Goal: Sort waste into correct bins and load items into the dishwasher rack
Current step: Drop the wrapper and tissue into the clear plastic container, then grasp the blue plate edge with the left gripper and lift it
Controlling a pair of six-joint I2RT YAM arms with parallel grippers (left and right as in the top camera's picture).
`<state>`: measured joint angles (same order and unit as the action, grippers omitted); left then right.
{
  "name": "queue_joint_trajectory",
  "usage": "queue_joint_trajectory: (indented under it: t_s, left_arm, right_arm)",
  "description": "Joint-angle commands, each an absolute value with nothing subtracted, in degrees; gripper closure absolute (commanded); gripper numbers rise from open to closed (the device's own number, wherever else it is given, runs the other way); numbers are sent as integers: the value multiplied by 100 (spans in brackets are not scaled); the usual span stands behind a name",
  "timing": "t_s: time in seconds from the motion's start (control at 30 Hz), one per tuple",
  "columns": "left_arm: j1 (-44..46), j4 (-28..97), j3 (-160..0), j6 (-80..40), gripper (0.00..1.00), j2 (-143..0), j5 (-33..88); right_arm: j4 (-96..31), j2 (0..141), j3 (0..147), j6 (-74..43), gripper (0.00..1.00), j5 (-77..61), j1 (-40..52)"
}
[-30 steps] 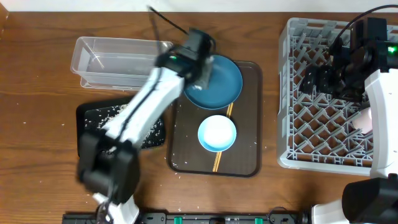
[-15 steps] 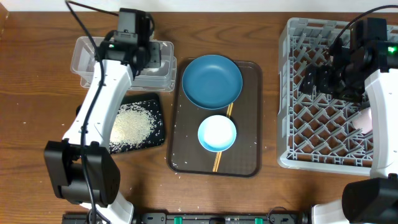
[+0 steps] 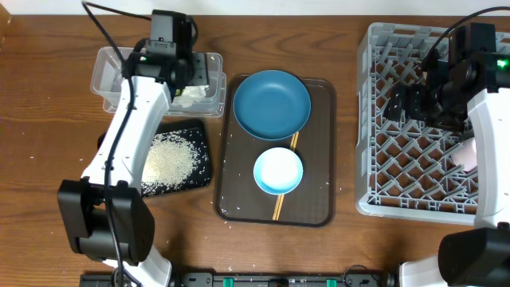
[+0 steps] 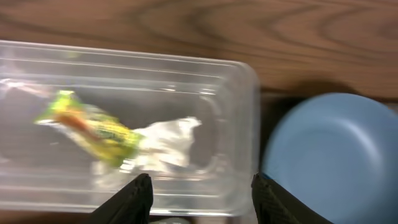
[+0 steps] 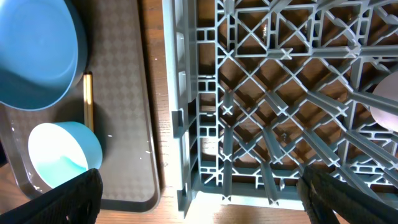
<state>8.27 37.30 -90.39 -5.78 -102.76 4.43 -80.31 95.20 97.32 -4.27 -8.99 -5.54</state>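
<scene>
My left gripper (image 4: 199,199) hovers open over the right end of the clear tub (image 4: 236,93), nothing between its fingers. Inside the tub are the yellow-green wrapper (image 4: 93,130) and the crumpled white tissue (image 4: 168,146). Rice (image 3: 167,159) lies heaped on the black tray (image 3: 115,147). The dark-blue plate (image 3: 272,104), the pale-blue bowl (image 3: 278,171) and the chopsticks (image 3: 279,207) rest on the brown serving tray (image 3: 319,199). My right gripper (image 3: 414,104) hangs wide open and empty over the left part of the grey rack (image 3: 374,119). A pinkish cup (image 5: 385,102) sits in the rack.
The brown serving tray lies between the bins and the rack. A few rice grains are scattered on the wood near the black tray. The rack's left wall (image 5: 186,124) runs close beside the serving tray's right edge.
My left arm swung from over the plate to the tub and its jaws opened. The white tissue now shows in the tub. The right arm stayed still.
</scene>
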Motion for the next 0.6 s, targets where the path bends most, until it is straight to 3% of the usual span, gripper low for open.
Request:
queue_joint_trajectory:
  t_s: [0.0,0.57]
  left_arm:
    - [1107,3743,-9008,-679,46,-10304,1406]
    - [3496,3238,-9006,-840,45,-11622,1184]
  right_arm:
    - [-8044,9483,9706,-355,1,-882,-528]
    - [-8099,9483,9703,-355,1,-880,-528]
